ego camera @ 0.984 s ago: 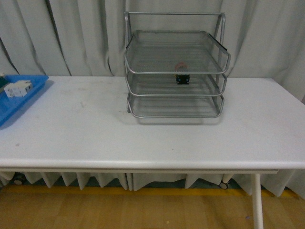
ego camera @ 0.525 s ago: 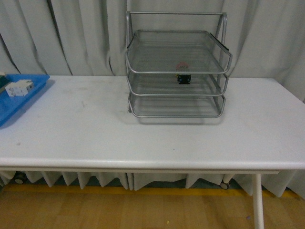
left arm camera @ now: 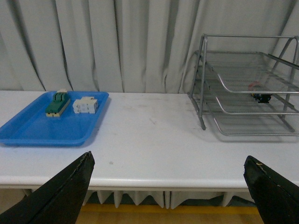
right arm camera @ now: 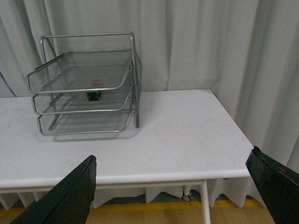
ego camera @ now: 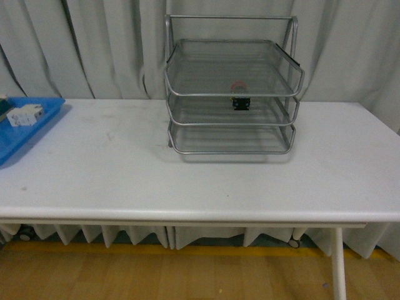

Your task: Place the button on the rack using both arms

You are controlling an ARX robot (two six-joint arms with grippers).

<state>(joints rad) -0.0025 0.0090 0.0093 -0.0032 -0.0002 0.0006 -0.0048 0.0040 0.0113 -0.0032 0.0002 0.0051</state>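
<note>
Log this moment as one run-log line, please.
button: in rack, middle tier | left gripper: open, empty | right gripper: open, empty | both off table

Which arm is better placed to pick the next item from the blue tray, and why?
Probably the left. The tray lies at the table's left end, before the open left tool; the right wrist view shows the rack but no tray.

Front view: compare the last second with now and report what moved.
The whole scene sits slightly right and up from a second ago, a small camera shift; since half a second ago nothing has moved. The button stays on the middle tier of the rack, the blue tray at the table's left edge. Neither arm appears in this view.
</note>
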